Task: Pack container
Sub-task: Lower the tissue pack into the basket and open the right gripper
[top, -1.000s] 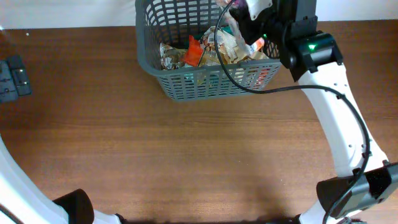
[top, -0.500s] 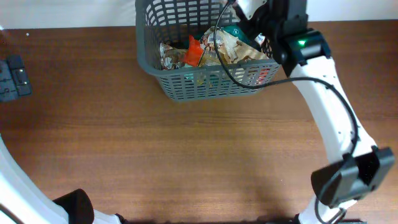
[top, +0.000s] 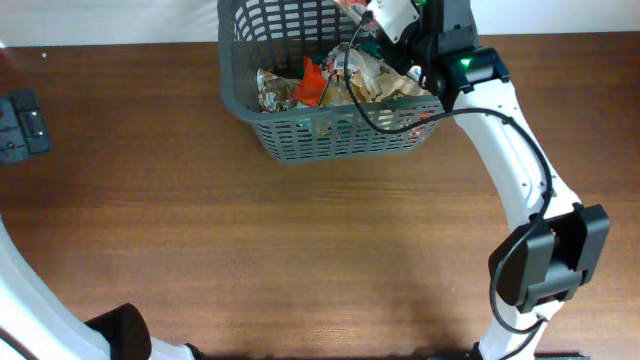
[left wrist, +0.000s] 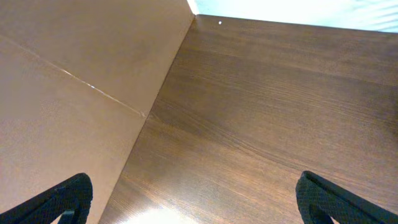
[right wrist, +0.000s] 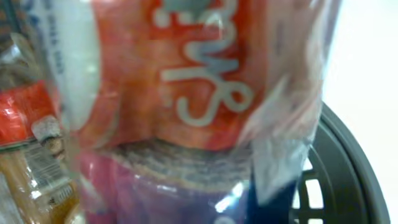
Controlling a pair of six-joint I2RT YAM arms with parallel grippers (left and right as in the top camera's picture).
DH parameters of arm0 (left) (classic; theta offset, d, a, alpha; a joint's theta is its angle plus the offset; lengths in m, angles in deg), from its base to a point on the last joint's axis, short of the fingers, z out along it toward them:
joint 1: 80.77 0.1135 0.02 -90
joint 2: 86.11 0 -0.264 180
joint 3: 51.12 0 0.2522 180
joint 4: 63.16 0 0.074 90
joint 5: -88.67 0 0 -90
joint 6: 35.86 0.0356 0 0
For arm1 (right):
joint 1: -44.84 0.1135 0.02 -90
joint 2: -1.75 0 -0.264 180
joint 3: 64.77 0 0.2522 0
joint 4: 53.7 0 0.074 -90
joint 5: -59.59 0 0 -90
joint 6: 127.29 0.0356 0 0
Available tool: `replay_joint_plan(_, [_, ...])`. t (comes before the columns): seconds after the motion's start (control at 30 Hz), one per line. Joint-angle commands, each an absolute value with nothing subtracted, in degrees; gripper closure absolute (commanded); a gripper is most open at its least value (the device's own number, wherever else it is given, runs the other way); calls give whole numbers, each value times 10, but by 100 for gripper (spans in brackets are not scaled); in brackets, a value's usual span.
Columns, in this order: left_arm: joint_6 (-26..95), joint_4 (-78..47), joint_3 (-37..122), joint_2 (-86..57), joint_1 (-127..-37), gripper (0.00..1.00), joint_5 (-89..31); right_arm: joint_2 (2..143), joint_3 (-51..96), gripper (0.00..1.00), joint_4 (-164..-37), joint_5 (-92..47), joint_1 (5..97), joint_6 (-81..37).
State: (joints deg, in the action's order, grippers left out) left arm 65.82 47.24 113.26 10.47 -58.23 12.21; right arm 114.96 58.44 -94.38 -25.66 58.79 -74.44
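Left gripper (left wrist: 199, 205) hangs spread wide over bare wood, its two dark fingertips (left wrist: 68, 196) far apart with nothing between them; its white arm (top: 28, 295) comes in at the desk's near-left corner. Further in, a dark part of that arm hangs over the left edge of the desk (top: 300, 250). Against the middle of the far edge stands the container (top: 330, 140), heaped with crinkled snack packets, one orange-red (top: 312, 82) among paler ones. A black cable (top: 385, 128) droops across its front wall. Over its far right part sits the right gripper (top: 378, 12). Its wrist view is filled by a blurred orange packet with white lettering (right wrist: 186, 81) that hides the fingers, so whether it is gripped cannot be told
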Motion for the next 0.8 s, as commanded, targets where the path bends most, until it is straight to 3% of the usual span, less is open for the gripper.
replay_joint_plan(0.0, [651, 473, 1135, 99, -579, 1, 120, 1145, 595, 43, -942, -293, 591, -733])
replay_joint_plan(0.07, [651, 472, 1135, 99, -579, 1, 120, 1137, 608, 34, -946, -313, 594, -707])
replay_joint_plan(0.1, [651, 472, 1135, 99, -579, 1, 120, 1130, 620, 12, -952, -315, 595, -695])
replay_joint_plan(0.13, [651, 472, 1135, 99, -579, 1, 120, 1121, 639, 1, -961, -315, 595, -677])
replay_joint_plan(0.53, [651, 472, 1135, 99, -579, 1, 120, 1100, 864, 1, -1124, -311, 595, -530])
replay_joint_plan(0.77, [651, 472, 1135, 99, -579, 1, 120, 1045, 881, 1, -1181, -355, 558, -528])
